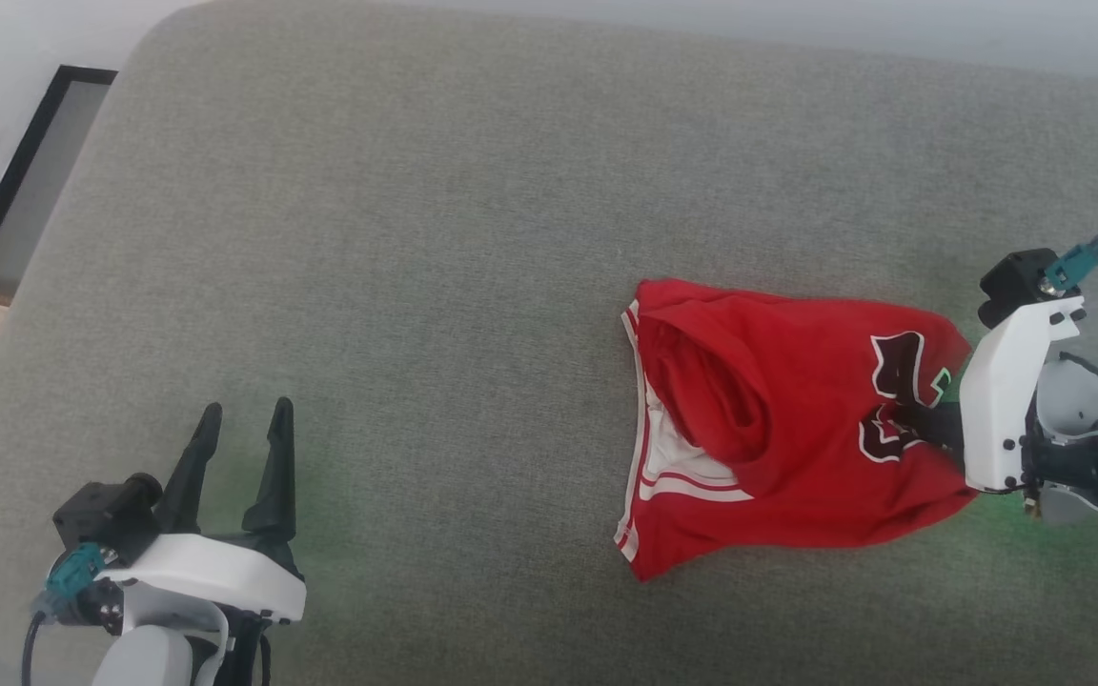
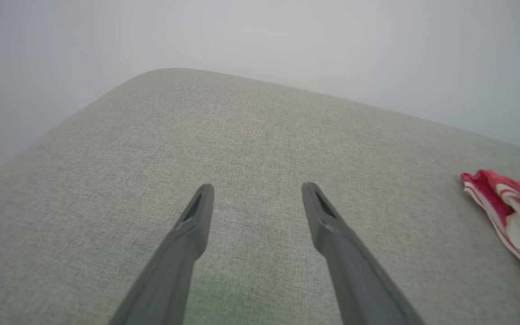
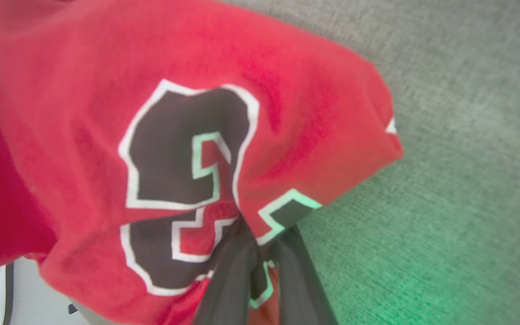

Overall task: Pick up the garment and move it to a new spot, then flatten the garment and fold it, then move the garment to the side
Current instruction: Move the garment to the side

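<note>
Shirt lies bunched on the right side of the grey cushion. Right claw is pinched tight on its lettered edge, likely to lift it. Left claw hangs spread wide, holding nothing, well away.

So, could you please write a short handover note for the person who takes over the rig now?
Left gripper: open, empty, over the grey fabric surface, apart from the garment.
Right gripper: shut on the garment, pinching it at the dark letters.
Garment: bunched up on the right part of the surface, not flat, not folded.
Done: the grasp.
Left: carry it to a new spot, flatten it, fold it, move it aside.
</note>
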